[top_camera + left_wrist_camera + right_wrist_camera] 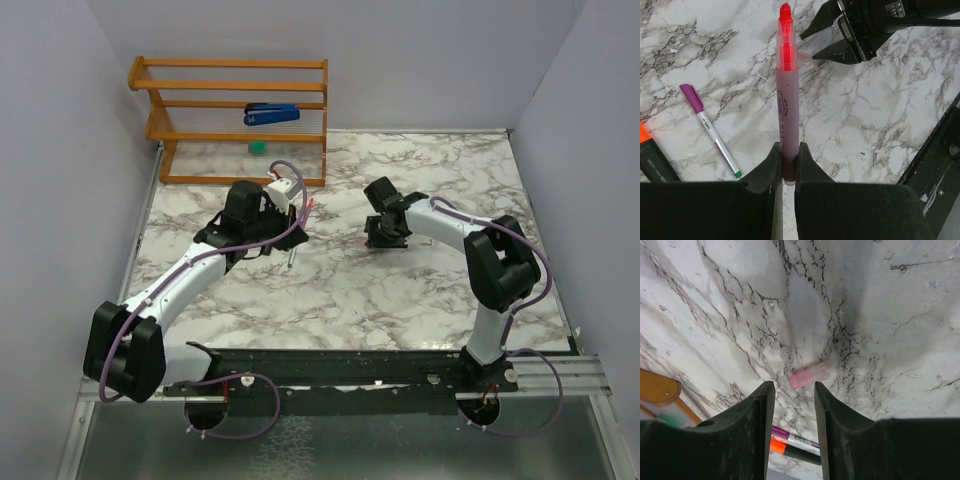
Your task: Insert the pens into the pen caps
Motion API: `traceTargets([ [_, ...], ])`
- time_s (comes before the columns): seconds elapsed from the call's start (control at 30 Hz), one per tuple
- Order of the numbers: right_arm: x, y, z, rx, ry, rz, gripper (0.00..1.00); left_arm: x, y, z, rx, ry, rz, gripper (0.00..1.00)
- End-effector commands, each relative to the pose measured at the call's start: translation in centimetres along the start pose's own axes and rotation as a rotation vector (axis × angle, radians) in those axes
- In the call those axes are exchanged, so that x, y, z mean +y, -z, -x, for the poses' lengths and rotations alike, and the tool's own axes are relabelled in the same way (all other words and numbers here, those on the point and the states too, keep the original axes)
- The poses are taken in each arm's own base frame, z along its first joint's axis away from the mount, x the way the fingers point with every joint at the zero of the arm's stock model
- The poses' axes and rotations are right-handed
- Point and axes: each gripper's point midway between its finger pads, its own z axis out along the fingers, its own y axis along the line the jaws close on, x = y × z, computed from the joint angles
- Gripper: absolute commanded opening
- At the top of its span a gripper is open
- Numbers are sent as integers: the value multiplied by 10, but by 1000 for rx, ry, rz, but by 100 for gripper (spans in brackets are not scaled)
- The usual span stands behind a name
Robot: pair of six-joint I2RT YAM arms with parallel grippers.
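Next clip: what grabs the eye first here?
The pink pen stands out: the left gripper is clamped on its lower end, its bare red tip aimed upward. Just beyond the open right fingers, a small pink cap lies on its side on the marble table. At the back left stands a wooden rack.

A thin pink pen (pixel 788 105) with a bare red tip stands straight up. A small see-through pink cap (pixel 809 375) lies on its side on the marble worktop (pixel 900 340). A silver pen with a purple cap (pixel 711 130) lies flat.
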Motion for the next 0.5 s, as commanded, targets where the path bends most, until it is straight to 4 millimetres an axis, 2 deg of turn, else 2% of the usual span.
traceTargets([
  [0.0,-1,-2,-4,21,-44,-10,42,1,-3,-7,24,17,-21,0],
  [0.47,-14,-20,-7,42,-43,-46,42,7,-7,-13,47,36,-14,0],
])
